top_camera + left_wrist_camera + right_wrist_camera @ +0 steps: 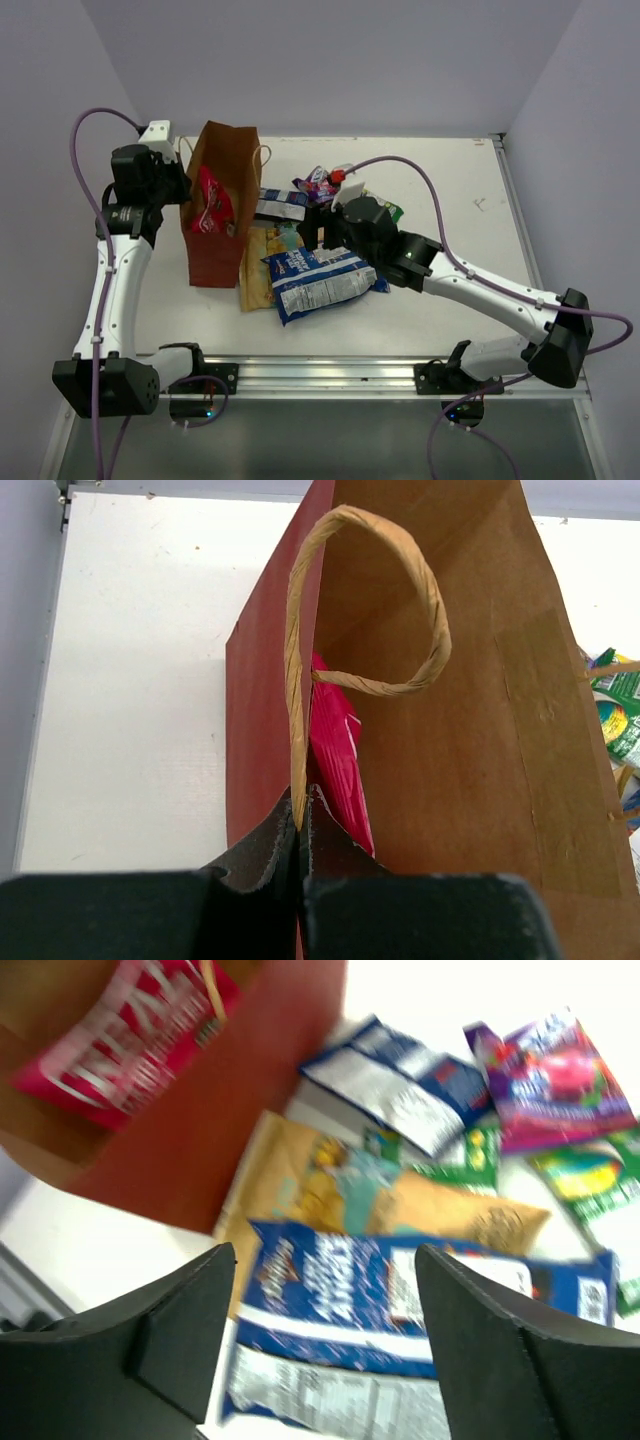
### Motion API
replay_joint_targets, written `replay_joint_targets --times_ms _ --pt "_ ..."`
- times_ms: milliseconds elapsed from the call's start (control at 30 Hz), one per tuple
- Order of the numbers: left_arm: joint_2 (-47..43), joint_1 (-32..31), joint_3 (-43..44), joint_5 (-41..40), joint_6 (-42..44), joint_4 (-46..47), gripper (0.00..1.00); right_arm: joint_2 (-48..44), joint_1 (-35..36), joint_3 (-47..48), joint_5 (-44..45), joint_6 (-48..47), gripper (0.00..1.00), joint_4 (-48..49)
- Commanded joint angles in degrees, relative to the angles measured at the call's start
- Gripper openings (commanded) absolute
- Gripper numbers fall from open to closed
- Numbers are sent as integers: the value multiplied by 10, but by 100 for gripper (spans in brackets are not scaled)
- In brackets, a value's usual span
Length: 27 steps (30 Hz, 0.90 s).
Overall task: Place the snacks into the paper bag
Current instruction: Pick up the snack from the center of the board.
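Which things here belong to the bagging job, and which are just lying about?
Job: paper bag, pink-red packet inside it, blue-white packet, tan-gold packet, dark blue packet, purple-pink packet, green packet, left gripper, right gripper.
Not: purple cable, mounting rail, table.

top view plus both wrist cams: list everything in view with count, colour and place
paper bag: one, brown with red sides, standing at the left of the table
handle: one in close view, tan loop, on the bag's rim
pink-red packet: one, inside the bag
blue-white packet: one, large, nearest in the pile right of the bag
tan-gold packet: one, flat beside the bag, partly under the blue-white one
dark blue packet: one, small, behind the tan-gold one
purple-pink packet: one, far side of the pile
green packets: at least two, small, right side of the pile
table: one, white
left end effector: black, shut on the handle
right end effector: black, open, above the pile
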Motion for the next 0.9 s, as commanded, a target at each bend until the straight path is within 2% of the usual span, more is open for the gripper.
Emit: replay_joint_targets --times_ms 0,200,300,567,800,867 --pt "4 -13 68 -29 21 0 0 -24 1 -66 18 -33 78 18" --pt "17 -73 141 -99 38 -47 0 -45 1 -152 18 -36 84 61" --pt "19 -92 153 -99 39 -53 0 -48 1 -176 11 -36 84 89" --pt "40 -135 57 -80 51 -29 0 -33 16 -191 -1 -39 84 113" --pt "60 -174 66 -89 49 -40 0 -10 51 -183 15 -44 85 125" --pt "56 -178 77 -80 44 -38 0 8 67 -169 39 -54 88 126"
